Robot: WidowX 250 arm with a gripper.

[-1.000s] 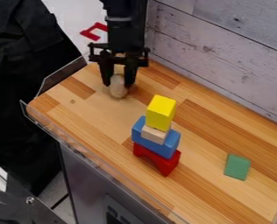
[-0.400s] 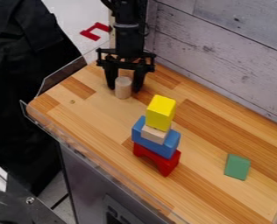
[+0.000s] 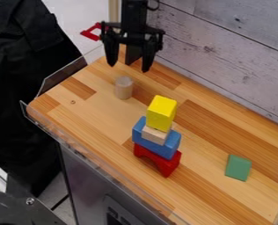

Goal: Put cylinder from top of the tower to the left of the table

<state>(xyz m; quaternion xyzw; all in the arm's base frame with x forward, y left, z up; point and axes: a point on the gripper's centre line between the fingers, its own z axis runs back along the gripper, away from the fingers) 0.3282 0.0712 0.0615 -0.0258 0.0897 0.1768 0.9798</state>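
Note:
Above the back left part of the wooden table (image 3: 97,113) hangs the gripper (image 3: 128,68), open with nothing between its fingers. The pale wooden cylinder (image 3: 123,88) stands upright on the table just below and in front of it, apart from the fingertips. To the right and nearer the camera is the tower: a red arch block (image 3: 159,161) at the bottom, a blue block (image 3: 159,146) on it, a small wooden block (image 3: 155,135) set in the blue one, and a yellow block (image 3: 161,113) on top.
A green block (image 3: 238,167) lies on the table at the right. A whitewashed plank wall (image 3: 224,52) runs along the back right edge. Clear low panels (image 3: 64,75) line the left edges, and a red bracket-shaped piece (image 3: 91,33) is beyond the back left corner.
The gripper has opened, let go of the cylinder and risen up and slightly right. The cylinder, tilted in the gripper earlier, now stands upright. The tower has not moved.

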